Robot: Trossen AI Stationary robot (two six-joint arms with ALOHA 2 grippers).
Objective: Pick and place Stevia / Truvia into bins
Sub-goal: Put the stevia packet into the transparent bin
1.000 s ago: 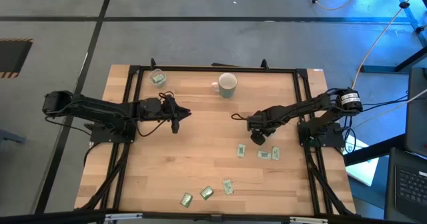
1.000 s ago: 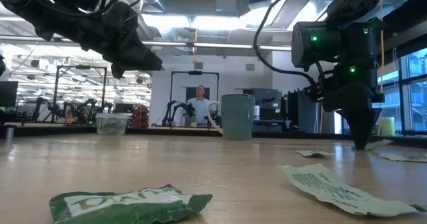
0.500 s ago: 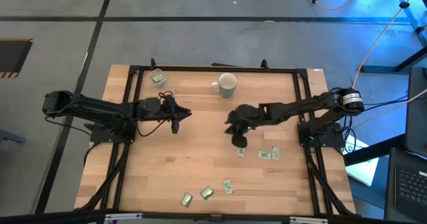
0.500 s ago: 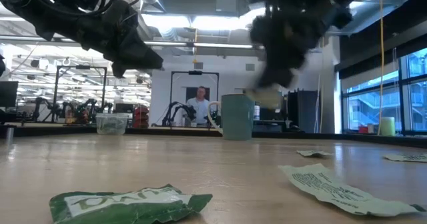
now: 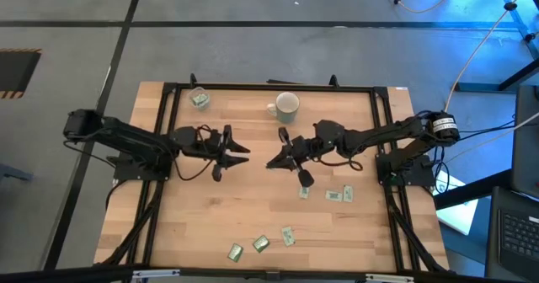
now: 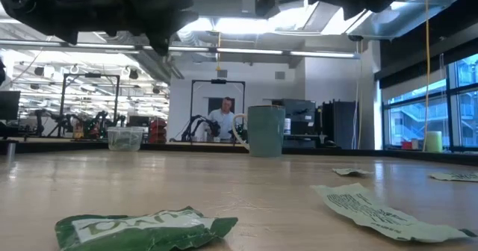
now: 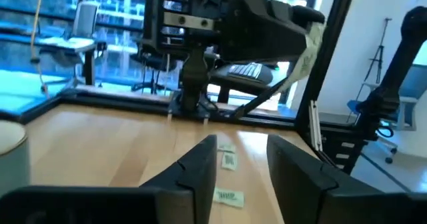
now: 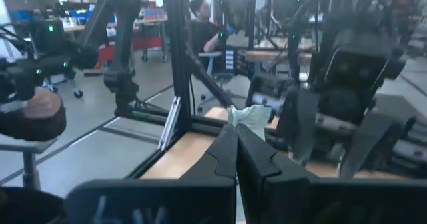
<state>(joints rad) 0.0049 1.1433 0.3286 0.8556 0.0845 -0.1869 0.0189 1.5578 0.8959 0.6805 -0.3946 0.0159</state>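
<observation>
1. A sachet (image 8: 248, 115) is pinched in the closed right gripper (image 5: 278, 153) at mid-table, facing the open, empty left gripper (image 5: 238, 151).
2. A handover seems intended: the left fingers (image 7: 200, 165) should be closed squarely around the sachet before release.
3. The mug (image 5: 286, 106) sits near the far edge, the cup (image 5: 199, 98) at the far left.

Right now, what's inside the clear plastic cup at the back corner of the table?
In the high view the clear plastic cup holds green-and-white sachets. How many cannot be told, since they overlap. In the low view its contents are too faint to make out.

table (image 5: 253, 199): pale matt wood | sachets (image 5: 337, 195): crinkled green-white paper | mug (image 5: 288, 106): smooth glazed ceramic | cup (image 5: 199, 98): clear plastic
</observation>
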